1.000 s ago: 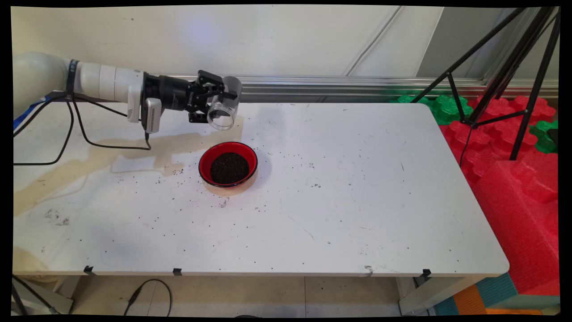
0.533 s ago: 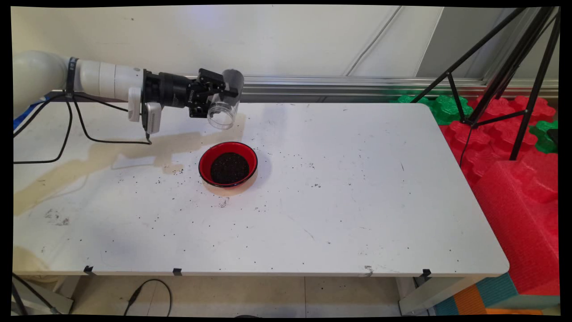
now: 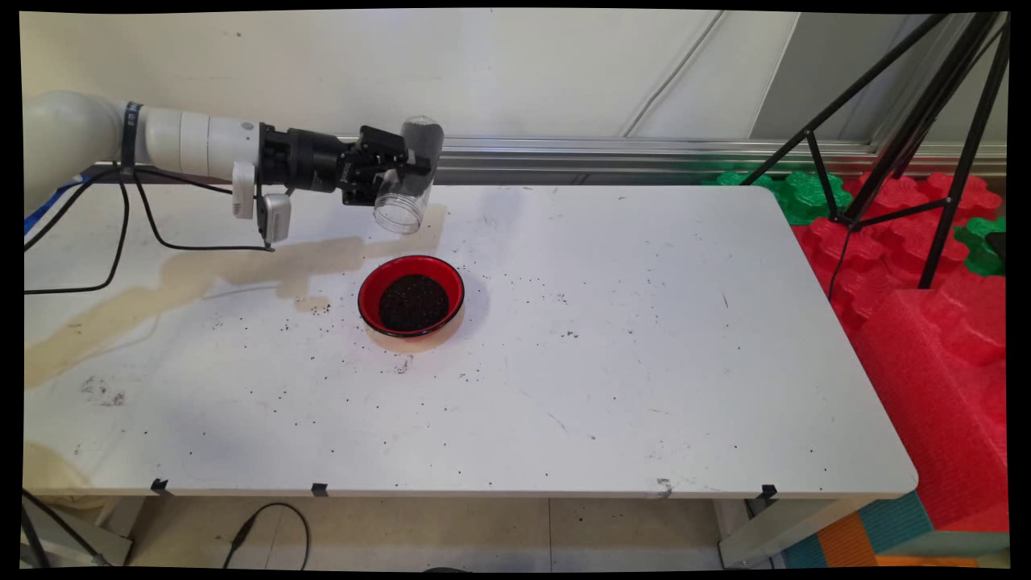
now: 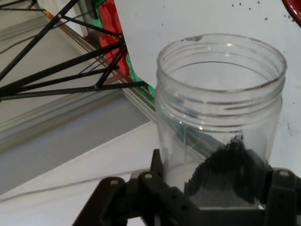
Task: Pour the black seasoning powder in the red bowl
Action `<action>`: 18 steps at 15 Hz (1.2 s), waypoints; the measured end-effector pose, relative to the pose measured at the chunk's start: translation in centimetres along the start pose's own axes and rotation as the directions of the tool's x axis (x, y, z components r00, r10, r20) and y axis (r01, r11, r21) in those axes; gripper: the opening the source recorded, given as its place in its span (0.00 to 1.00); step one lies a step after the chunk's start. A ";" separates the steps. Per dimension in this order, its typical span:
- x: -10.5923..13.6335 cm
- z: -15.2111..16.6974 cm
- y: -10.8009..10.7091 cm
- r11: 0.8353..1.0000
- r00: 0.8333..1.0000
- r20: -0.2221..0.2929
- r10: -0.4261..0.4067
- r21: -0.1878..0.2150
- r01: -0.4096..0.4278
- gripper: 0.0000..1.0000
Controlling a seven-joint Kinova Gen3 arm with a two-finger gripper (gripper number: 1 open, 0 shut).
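**Jar gripped above the bowl**

While I look from the frame's bottom upward, I see the white counter (image 3: 644, 362), then the red bowl (image 3: 411, 295) of dark grains at centre-left; above it my tool (image 3: 392, 171) is clenched on a tilted clear jar (image 3: 409, 179).

No lettering readable anywhere, no labels, brands, numbers (marks too small)

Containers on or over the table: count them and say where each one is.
2. A clear jar tilted mouth-down in the gripper above the table's far left; a red bowl of dark grains standing on the table just in front of it.
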 end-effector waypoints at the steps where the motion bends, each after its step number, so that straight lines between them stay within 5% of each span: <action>1: 0.0 0.0 0.0 1.000 1.000 0.000 0.011 0.000 -0.011 0.00; 18: 0.5 0.1 -0.3 0.975 0.975 -0.003 0.221 0.017 -0.221 0.00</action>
